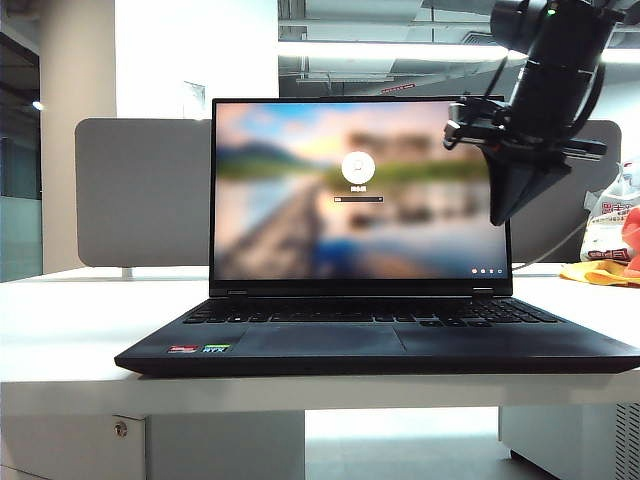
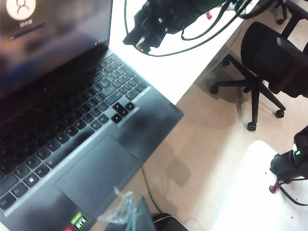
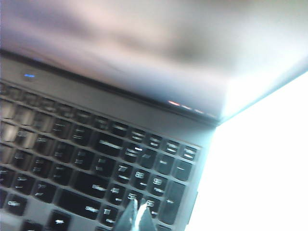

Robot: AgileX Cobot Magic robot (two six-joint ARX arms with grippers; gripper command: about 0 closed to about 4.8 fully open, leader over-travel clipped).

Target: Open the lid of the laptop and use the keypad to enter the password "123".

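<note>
A: On the white table (image 1: 60, 330) the laptop (image 1: 380, 345) sits open, lid (image 1: 360, 190) upright, login screen lit.

B: And the right gripper (image 3: 136, 214)?

A: At two o'clock from the screen's centre, fingers pressed together, tips well above the keypad (image 3: 96, 168), number block side.

B: The left gripper (image 2: 126, 214)?

A: High above the table, off to the laptop's left; I cannot tell its jaws.
</note>
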